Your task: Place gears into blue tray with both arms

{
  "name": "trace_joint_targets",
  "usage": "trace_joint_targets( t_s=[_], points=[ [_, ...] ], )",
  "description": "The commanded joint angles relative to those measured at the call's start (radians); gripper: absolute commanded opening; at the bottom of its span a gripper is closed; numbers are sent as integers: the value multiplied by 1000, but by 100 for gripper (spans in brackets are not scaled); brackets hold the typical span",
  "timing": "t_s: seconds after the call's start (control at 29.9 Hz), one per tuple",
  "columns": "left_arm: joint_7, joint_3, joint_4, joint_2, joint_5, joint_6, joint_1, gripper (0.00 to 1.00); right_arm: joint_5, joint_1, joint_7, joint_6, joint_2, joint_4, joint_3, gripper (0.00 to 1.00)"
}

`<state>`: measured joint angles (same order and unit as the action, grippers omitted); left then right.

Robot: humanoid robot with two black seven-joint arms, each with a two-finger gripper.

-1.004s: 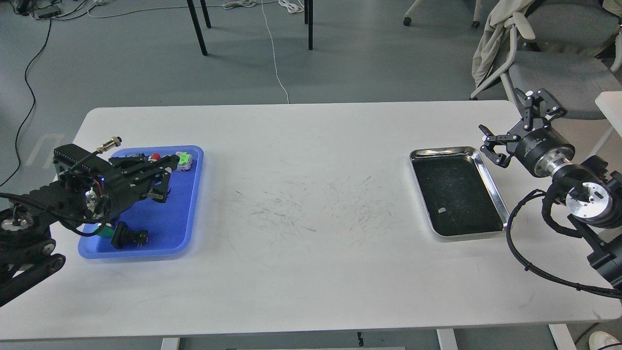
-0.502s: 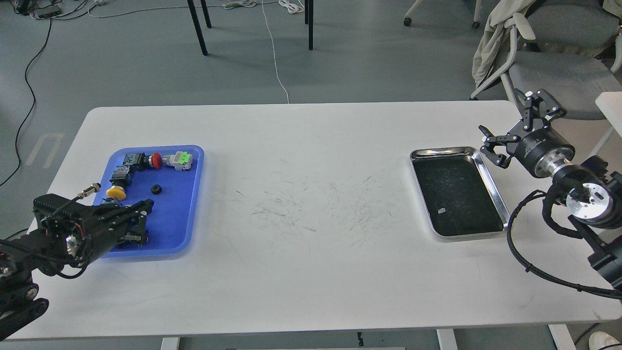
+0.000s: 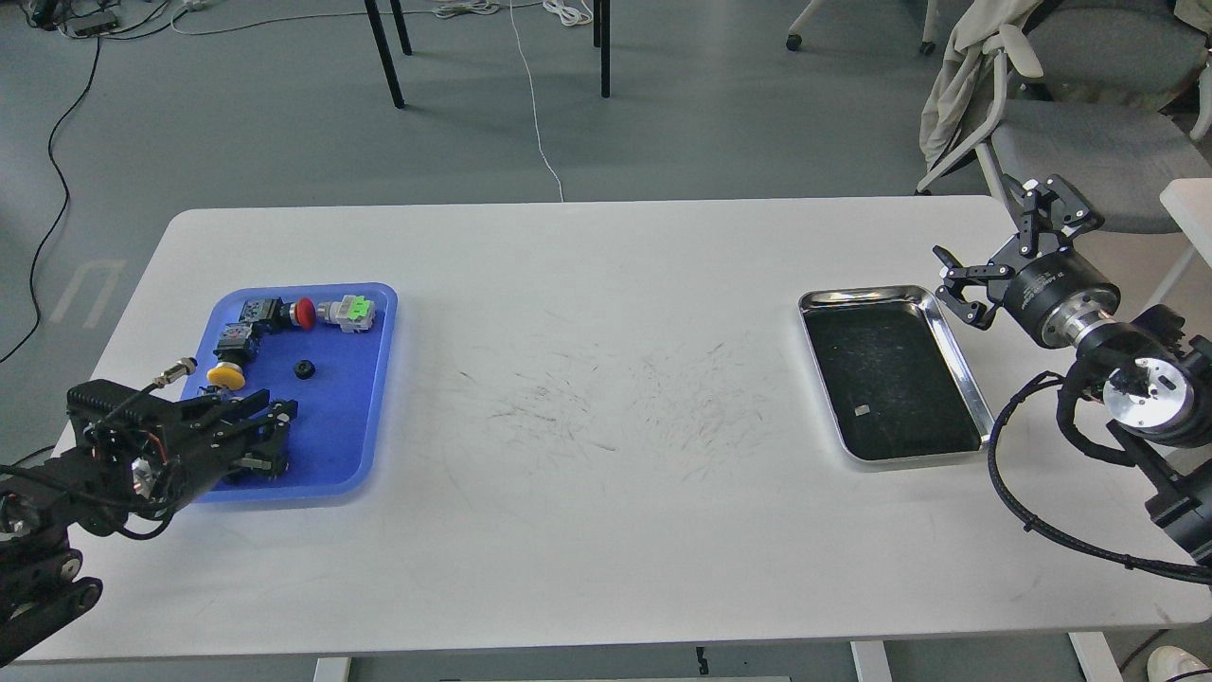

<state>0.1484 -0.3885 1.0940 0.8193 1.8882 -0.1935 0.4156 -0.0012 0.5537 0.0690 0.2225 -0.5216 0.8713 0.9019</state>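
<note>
Blue plastic marks the spot I care about: the blue tray (image 3: pixel 355 417) sits at the left end of the white counter (image 3: pixel 606 511). One gear (image 3: pixel 304 369), a small black toothed disc, lies flat on the tray floor near its middle, apart from the other parts. Along the tray's far edge I see a red-capped switch (image 3: pixel 301 314) beside a switch with a green cap (image 3: pixel 352 310), and a yellow-capped switch (image 3: pixel 226 375) lies by the left rim.

My left hand (image 3: pixel 270 436) hangs low over the tray's near left corner, pointing right. It is dark against dark parts beneath it, so I cannot tell whether its fingers are spread or closed, or whether they hold anything.

Over at the right end, the steel tray (image 3: pixel 961 360) with its black lining rests on the counter, with only a small pale scrap on the lining. My right hand (image 3: pixel 994 242) hovers just past that tray's far right corner, fingers (image 3: pixel 956 275) spread wide and holding nothing. Behind it stands a grey chair (image 3: pixel 1089 142) with a pale garment over its back.
</note>
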Motion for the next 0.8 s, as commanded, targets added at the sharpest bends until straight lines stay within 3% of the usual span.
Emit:
trace_joint_targets(
  t_s=[0.0,0.27,0.5,0.64,0.77],
  points=[
    [0,-7,27,3,-35,-6,23,96,-2,2,0,0,2,0,0,97],
    [-1,-39,72,14,-182,-4,184,97,0,5,0,-2,2,3,5,98],
    [-32,-39,44,-40,-607,-1,391,97,4,51,0,-5,0,14,12,98],
    [-50,-41,-55,-161,-944,-3,492,98,4,100,-2,-11,0,14,14,98],
    [-50,-41,-233,-252,-1254,3,560,98,4,143,-2,-14,3,11,14,98]
  ],
)
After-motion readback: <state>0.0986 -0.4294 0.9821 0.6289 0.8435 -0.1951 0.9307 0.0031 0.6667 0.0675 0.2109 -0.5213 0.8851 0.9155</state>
